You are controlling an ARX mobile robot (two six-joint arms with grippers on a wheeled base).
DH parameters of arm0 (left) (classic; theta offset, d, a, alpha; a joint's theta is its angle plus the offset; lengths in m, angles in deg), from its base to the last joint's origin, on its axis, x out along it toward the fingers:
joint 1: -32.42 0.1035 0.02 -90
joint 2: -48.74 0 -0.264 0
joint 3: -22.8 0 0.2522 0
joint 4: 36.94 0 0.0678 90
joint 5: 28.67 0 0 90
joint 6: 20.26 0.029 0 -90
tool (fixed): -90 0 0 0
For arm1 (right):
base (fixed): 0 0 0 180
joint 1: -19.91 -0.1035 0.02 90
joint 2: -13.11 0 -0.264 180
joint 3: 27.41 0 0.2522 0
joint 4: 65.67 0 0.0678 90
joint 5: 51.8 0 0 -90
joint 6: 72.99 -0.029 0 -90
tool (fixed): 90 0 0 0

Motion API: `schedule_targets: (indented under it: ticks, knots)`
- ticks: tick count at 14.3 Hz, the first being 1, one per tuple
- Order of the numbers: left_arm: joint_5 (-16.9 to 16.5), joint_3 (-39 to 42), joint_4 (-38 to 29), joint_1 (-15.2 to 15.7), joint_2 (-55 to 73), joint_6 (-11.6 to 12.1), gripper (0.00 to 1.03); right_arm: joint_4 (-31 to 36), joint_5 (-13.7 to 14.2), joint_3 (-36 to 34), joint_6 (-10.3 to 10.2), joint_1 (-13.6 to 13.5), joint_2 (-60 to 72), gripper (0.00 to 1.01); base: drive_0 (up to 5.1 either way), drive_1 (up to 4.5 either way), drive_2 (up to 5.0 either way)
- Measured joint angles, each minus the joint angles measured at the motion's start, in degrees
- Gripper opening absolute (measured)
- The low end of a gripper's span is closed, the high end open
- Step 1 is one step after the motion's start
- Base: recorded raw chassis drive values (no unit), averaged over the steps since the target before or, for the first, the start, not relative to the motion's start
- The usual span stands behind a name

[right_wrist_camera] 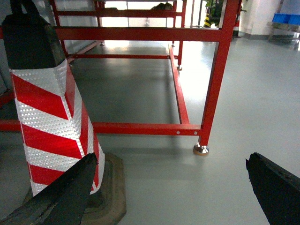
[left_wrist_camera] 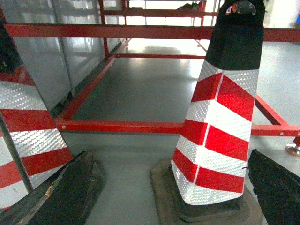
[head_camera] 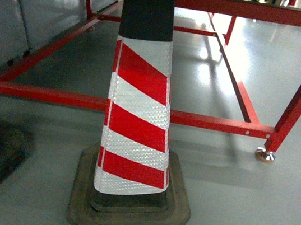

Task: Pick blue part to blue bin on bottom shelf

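Blue bins show far off at the top right of the right wrist view. My left gripper [left_wrist_camera: 168, 154] is open, its black fingers [left_wrist_camera: 61, 197] wide apart low over the grey floor, with nothing between them. A red-and-white striped traffic cone [left_wrist_camera: 218, 126] stands just ahead of it. My right gripper [right_wrist_camera: 171, 157] is also open and empty over bare floor, with the same cone [right_wrist_camera: 51, 122] by its left finger. Neither gripper shows in the head view, where the cone [head_camera: 136, 116] fills the middle.
A red steel frame [head_camera: 211, 122] with low rails and a metal foot [head_camera: 265, 155] stands behind the cone. A second cone [left_wrist_camera: 23, 126] is at the left. Grey panels [head_camera: 18, 13] line the far left. Blue containers [right_wrist_camera: 286, 18] sit far off at the right.
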Motion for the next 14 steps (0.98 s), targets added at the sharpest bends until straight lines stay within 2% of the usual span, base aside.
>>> schedule_targets:
  ticks: [14]
  knots:
    - [-0.1,0.0,0.0,0.0,0.0,0.0,0.98,-0.1,0.0,0.0,0.0,0.0,0.0,0.98,0.0,0.00,0.0]
